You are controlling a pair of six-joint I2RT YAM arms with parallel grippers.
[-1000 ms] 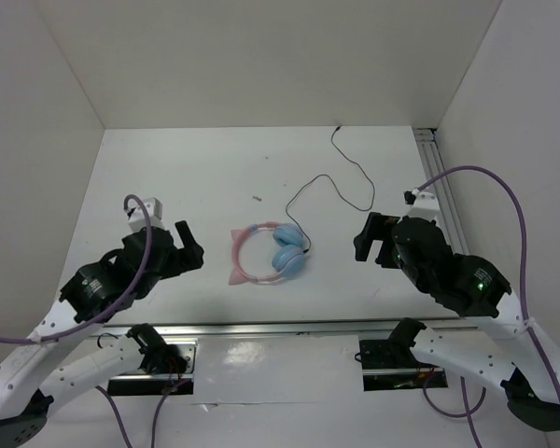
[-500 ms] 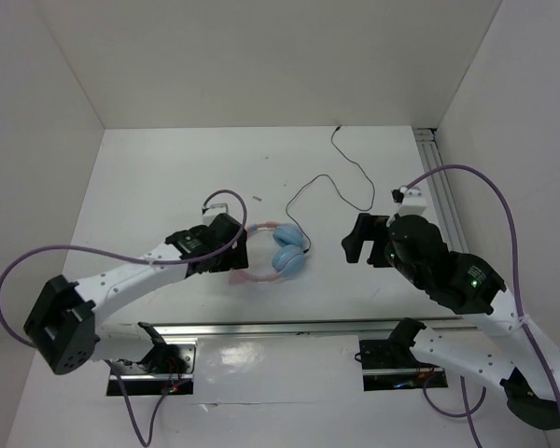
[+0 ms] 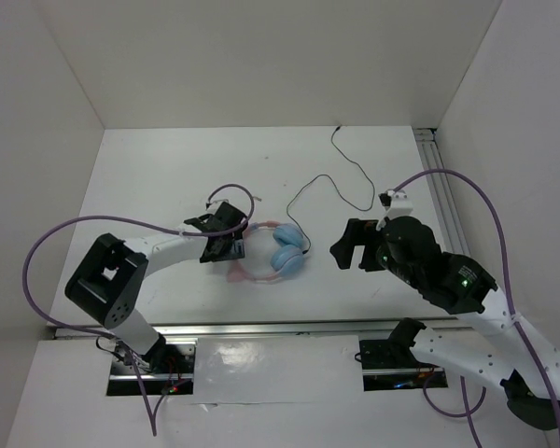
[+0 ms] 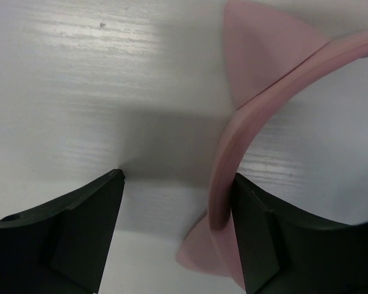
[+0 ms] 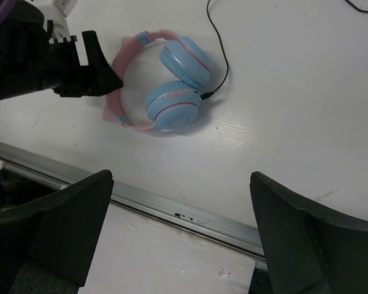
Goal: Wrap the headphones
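Straddling the pink headband (image 4: 226,165) at the left, the left gripper (image 4: 178,182) is seen with fingers spread, one just beside the band and nothing clamped, so this arm is judged the nearer. The single pair of headphones (image 3: 287,254) is laid flat on the surface (image 3: 168,168), band to the left, its two blue ear cups to the right. One black cable (image 5: 226,64) is trailed far-right, and the right gripper (image 3: 347,241) is held near, fingers wide and empty.

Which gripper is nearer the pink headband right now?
Left. The left gripper has its jaws around the headband; the right gripper hangs apart, beyond the ear cups.
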